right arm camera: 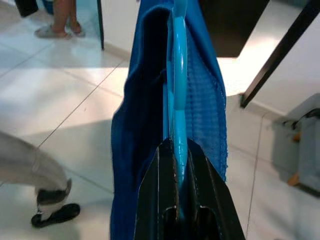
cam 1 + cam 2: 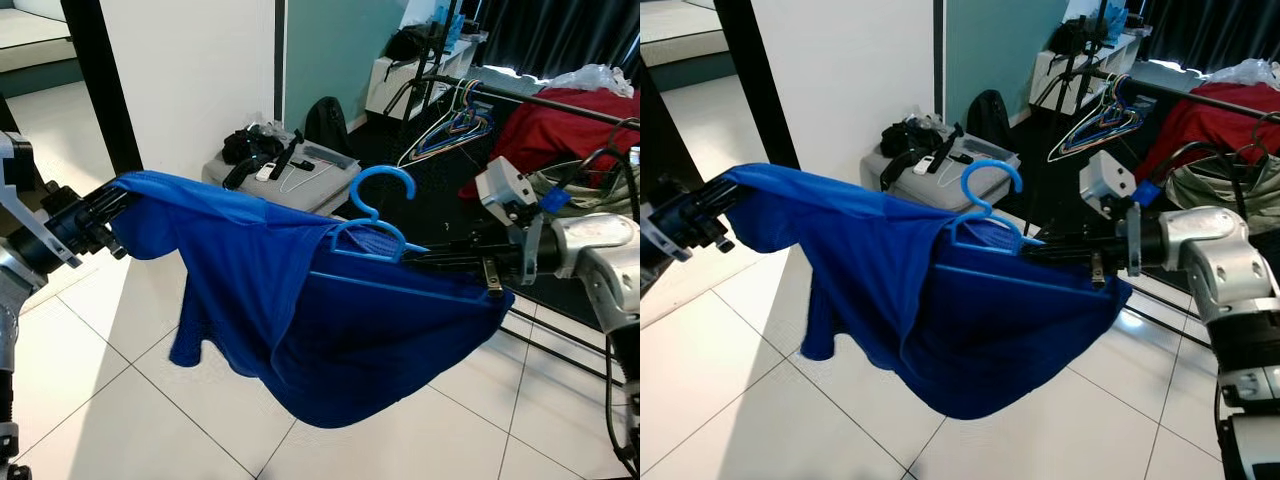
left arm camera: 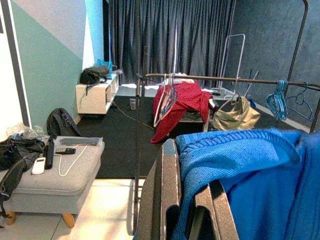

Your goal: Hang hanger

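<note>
A blue shirt (image 2: 300, 300) hangs stretched between my two arms above the tiled floor. A light blue plastic hanger (image 2: 378, 225) sits partly inside it, hook upright. My right gripper (image 2: 420, 257) is shut on the hanger (image 1: 179, 100), its black fingers (image 1: 205, 190) clamped on the blue bar with the shirt cloth (image 1: 135, 125) draped beside it. My left gripper (image 2: 118, 205) is shut on the shirt's far edge; its fingers (image 3: 170, 200) pinch the blue fabric (image 3: 240, 165). A dark clothes rail (image 3: 220, 78) stands beyond, carrying hangers, with a red garment (image 3: 177, 102) behind it.
A grey ottoman (image 2: 310, 180) with bags and cables stands by the white wall. The rail's legs and a black rug (image 2: 420, 170) lie to the right. A person's feet (image 1: 55, 27) and a shoe (image 1: 55, 214) are on the tiles near me.
</note>
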{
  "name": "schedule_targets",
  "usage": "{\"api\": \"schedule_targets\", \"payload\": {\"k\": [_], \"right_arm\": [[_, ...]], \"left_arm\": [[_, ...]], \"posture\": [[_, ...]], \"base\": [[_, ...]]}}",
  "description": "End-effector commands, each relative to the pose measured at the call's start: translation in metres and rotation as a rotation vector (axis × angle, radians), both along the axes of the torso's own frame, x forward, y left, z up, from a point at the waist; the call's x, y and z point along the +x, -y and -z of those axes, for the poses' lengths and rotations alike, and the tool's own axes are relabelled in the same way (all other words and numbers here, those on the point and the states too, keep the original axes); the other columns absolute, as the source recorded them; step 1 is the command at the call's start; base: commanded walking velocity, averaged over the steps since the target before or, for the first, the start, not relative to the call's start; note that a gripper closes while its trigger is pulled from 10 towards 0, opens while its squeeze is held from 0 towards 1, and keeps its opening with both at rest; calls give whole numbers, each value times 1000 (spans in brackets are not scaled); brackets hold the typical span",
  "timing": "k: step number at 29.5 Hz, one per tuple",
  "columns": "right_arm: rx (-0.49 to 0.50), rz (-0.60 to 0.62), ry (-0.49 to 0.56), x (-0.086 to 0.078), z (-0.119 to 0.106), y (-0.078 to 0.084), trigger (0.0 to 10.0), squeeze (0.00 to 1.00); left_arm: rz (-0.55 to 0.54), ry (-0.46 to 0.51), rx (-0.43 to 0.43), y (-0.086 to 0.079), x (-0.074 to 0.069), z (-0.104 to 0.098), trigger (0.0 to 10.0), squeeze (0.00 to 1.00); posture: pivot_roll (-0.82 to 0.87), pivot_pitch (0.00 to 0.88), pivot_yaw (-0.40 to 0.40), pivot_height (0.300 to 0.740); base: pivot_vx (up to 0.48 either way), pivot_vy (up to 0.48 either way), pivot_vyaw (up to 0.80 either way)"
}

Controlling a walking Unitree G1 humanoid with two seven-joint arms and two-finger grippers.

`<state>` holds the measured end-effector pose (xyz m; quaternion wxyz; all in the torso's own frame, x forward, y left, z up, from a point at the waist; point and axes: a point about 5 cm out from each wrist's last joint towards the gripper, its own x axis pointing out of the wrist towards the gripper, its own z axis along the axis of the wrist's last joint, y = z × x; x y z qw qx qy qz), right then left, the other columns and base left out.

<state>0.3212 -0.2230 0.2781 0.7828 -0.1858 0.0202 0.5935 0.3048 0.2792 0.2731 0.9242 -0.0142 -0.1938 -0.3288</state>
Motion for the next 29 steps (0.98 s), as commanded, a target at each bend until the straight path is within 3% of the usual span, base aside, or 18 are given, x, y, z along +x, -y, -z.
{"api": "schedule_targets", "payload": {"k": [1, 4, 5, 6, 8, 9, 11, 16, 17, 18, 19, 29], "right_arm": [[26, 7, 22, -3, -8, 5, 0, 0], [36, 11, 32, -2, -9, 6, 0, 0], [52, 11, 40, -2, -12, 7, 0, 0], [66, 6, 46, -3, -14, 6, 0, 0], [66, 6, 46, -3, -14, 6, 0, 0], [81, -5, 46, -4, -16, 5, 0, 0], [101, -25, 45, -6, -18, 3, 0, 0], [110, -29, 51, -7, -20, 2, 0, 0], [110, -23, 55, -7, -21, 3, 0, 0], [110, -23, 55, -7, -21, 3, 0, 0], [111, -19, 59, -7, -22, 4, 0, 0], [109, -16, 63, -7, -25, 4, 0, 0]], "left_arm": [[3, 8, 7, 1, 1, -3, 0, 0], [5, -8, 9, 3, 2, 1, 0, 0], [-5, -30, 19, 3, 4, 6, 1608, 0], [-25, -61, 30, 2, 6, 14, 2196, 0], [-25, -61, 30, 2, 6, 14, 2196, 0], [-57, -99, 40, 1, 10, 22, 2980, 0], [-153, -177, 67, -3, 21, 38, 2863, 0], [-200, -213, 60, -4, 26, 46, 2980, 0], [-194, -228, 56, -4, 25, 49, 5882, 0], [-194, -228, 56, -4, 25, 49, 5882, 0], [-174, -236, 64, -3, 23, 53, 10000, 0], [23, -223, 68, 17, 8, 59, 10000, 4]], "posture": [[-16, 43, -57, 740], [-16, 40, -53, 740], [-16, 40, -53, 740], [-16, 42, -49, 740], [-16, 42, -49, 740], [-18, 36, -46, 740], [-18, 35, -44, 740], [-18, 35, -44, 740], [-23, 30, -42, 740], [-23, 30, -42, 740], [-23, 30, -42, 740], [-22, 30, -50, 740]], "base": [[0, 0, 0], [0, 0, 0], [0, 0, 0], [0, 0, 0], [0, 0, 0], [0, 0, 0], [0, 0, 0], [0, 0, 0], [0, 0, 0], [0, 0, 0], [0, 0, 0], [0, 0, 0]]}}
